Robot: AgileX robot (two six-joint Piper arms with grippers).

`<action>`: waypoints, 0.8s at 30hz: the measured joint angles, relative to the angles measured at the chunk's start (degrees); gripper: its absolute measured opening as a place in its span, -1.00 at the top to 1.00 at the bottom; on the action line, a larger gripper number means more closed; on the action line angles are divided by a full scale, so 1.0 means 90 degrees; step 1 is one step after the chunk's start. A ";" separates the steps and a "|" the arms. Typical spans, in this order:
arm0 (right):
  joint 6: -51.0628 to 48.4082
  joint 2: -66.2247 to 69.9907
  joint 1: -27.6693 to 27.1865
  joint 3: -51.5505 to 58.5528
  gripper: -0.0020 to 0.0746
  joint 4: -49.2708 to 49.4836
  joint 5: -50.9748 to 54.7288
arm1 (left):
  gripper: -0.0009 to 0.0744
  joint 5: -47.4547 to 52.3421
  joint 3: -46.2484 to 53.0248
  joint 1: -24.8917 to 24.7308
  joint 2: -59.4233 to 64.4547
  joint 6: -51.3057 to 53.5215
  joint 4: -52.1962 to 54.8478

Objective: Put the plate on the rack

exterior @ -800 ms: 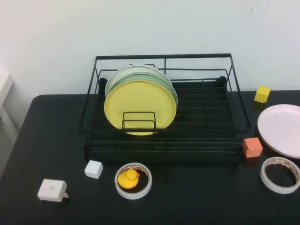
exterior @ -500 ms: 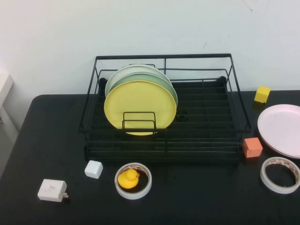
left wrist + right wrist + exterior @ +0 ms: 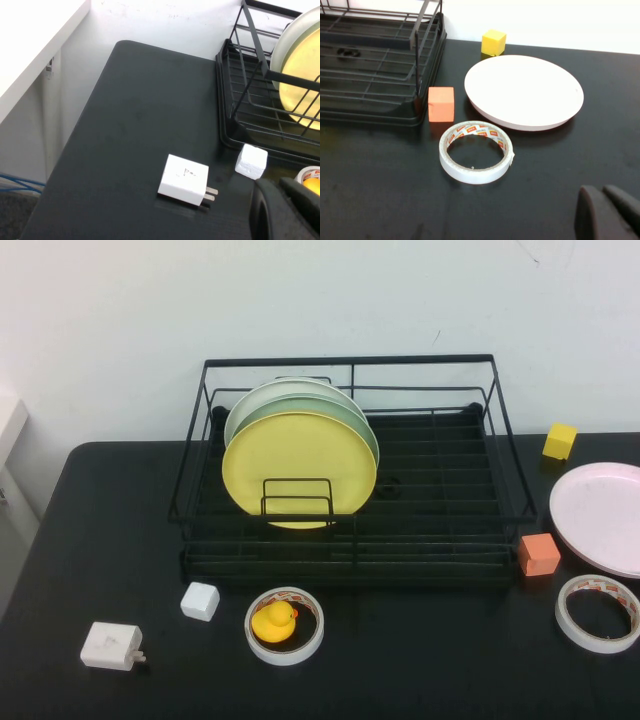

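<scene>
While neither arm showed in the high view, we logged the plate (image 3: 603, 516) lying flat at the desk's right edge, just right of the rack (image 3: 350, 470), untouched. Right gripper (image 3: 606, 210): jaws shut, empty, hanging over the desk's near right part; the plate lay beyond it, past a tape roll (image 3: 476, 151). Left gripper (image 3: 280, 207): jaws shut, empty, near the desk's left edge, well apart from the plate. We judged the right arm nearer.
</scene>
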 joint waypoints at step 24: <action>-0.0015 0.0000 0.0000 0.0000 0.95 -0.0014 0.0000 | 0.98 -0.0234 0.0024 0.0000 0.0000 0.0000 0.0010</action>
